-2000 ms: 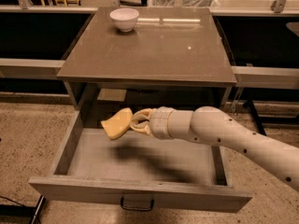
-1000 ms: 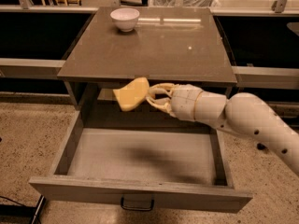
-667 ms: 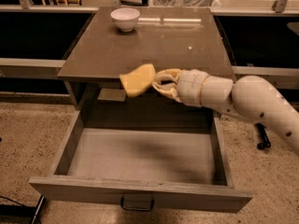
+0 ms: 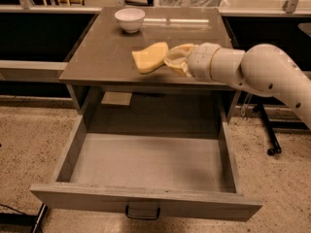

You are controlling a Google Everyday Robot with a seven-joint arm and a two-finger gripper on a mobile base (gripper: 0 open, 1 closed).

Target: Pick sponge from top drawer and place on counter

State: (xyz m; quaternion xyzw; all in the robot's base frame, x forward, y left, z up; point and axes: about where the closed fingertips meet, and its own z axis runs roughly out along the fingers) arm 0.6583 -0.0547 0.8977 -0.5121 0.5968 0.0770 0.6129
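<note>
The pale yellow sponge (image 4: 149,57) is over the front part of the grey-brown counter (image 4: 102,52). My gripper (image 4: 171,60) comes in from the right on a white arm and is opening at the sponge's right end with its tan fingers (image 4: 179,57). I cannot tell whether the sponge touches the counter. The top drawer (image 4: 146,161) is pulled wide open below, its flat grey floor bare, with a dark handle (image 4: 142,211) on its front.
A white bowl (image 4: 129,19) stands at the counter's back left. My white arm (image 4: 262,72) crosses the counter's right front corner. A dark stand with wheels (image 4: 270,135) is on the speckled floor at the right. Dark panels lie to the left and right of the counter.
My gripper has lifted the sponge out of the drawer, up past the counter's front edge, and now has it over the countertop. The drawer floor is left bare.
</note>
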